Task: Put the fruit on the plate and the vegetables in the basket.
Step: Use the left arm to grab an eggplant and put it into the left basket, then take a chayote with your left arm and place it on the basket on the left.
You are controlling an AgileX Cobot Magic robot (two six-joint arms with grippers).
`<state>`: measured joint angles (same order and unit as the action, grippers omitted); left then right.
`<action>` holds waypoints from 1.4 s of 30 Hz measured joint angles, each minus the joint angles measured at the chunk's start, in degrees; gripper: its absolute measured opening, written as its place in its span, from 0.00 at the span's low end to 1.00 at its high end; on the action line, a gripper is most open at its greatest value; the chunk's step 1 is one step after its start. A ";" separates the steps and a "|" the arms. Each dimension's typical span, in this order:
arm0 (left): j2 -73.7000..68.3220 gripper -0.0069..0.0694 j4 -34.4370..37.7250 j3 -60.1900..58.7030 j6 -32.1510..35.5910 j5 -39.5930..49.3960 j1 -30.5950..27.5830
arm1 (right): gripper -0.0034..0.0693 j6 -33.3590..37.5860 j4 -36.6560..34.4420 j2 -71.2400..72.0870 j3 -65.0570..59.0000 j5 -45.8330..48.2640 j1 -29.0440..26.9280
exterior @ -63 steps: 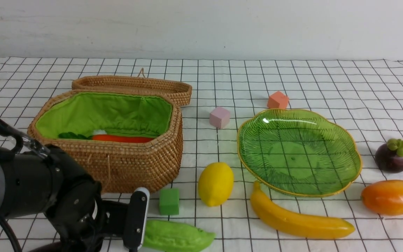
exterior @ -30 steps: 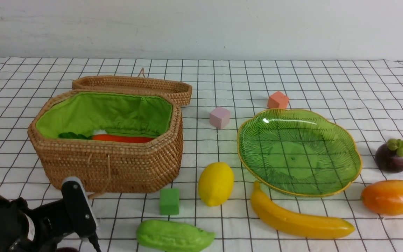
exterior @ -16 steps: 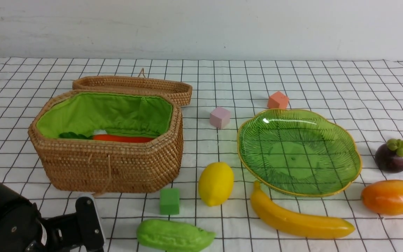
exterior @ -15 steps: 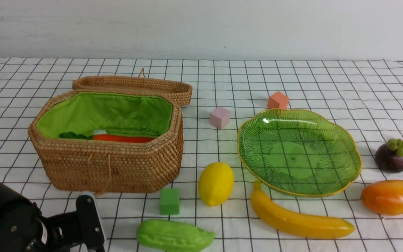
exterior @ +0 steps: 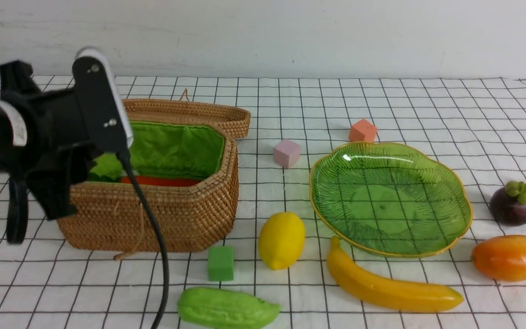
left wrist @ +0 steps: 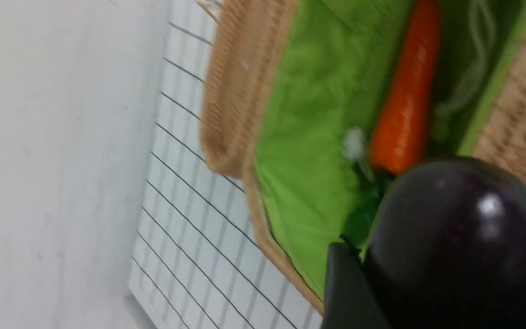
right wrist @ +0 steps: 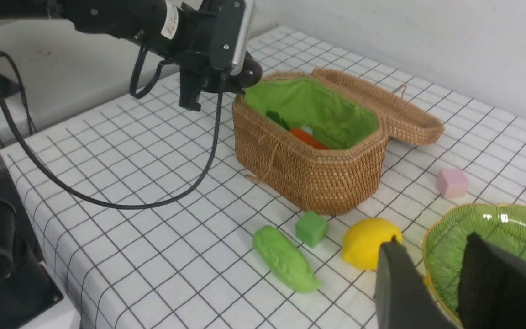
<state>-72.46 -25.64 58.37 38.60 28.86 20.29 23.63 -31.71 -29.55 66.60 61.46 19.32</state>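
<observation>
Big wicker basket [exterior: 176, 214] sits open at left of centre in the front view, with the green plate [exterior: 391, 201] bare at right of centre and no fruit on it yet. The left gripper [right wrist: 231, 77] hangs at the upper left, right at the basket's left end, and it's the nearer arm by far. Its jaws are clamped on the eggplant [left wrist: 454, 237], whose rounded end pokes out over the rim toward the green lining; how the rest of its length runs I can't tell. Down in the basket the carrot [exterior: 162, 181] lies lengthwise along the far wall, so the drop looks best placed in front of it. The right gripper [right wrist: 445, 283] waits by the plate, jaws apart and empty.
</observation>
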 joint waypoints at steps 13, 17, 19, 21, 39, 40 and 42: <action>-18.37 0.69 -1.08 7.37 0.36 -9.75 0.00 | 0.36 -1.67 -0.98 0.00 0.00 0.55 0.00; -17.84 0.91 -1.08 7.55 0.36 -11.17 0.20 | 0.36 -1.82 -0.87 0.00 0.00 0.55 0.00; -17.24 0.95 -1.13 7.55 0.36 -10.67 0.45 | 0.36 -1.82 -0.73 0.00 0.00 0.55 0.00; -16.49 0.96 -1.13 7.66 0.36 -9.55 0.98 | 0.36 -1.82 -0.66 0.00 0.00 0.55 0.00; -2.88 0.07 22.96 7.83 -24.08 26.15 23.99 | 0.36 -1.82 -0.66 0.00 0.00 2.46 0.00; -2.99 0.07 23.16 7.76 -23.81 26.66 23.99 | 0.36 -1.82 -0.66 0.00 0.00 2.46 0.00; -4.19 0.07 24.45 7.37 -21.84 29.62 28.18 | 0.36 -1.82 -0.66 0.00 0.00 2.52 0.00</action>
<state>-76.65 -1.18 65.73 16.76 58.48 48.47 21.82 -32.37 -29.55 66.60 63.99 19.32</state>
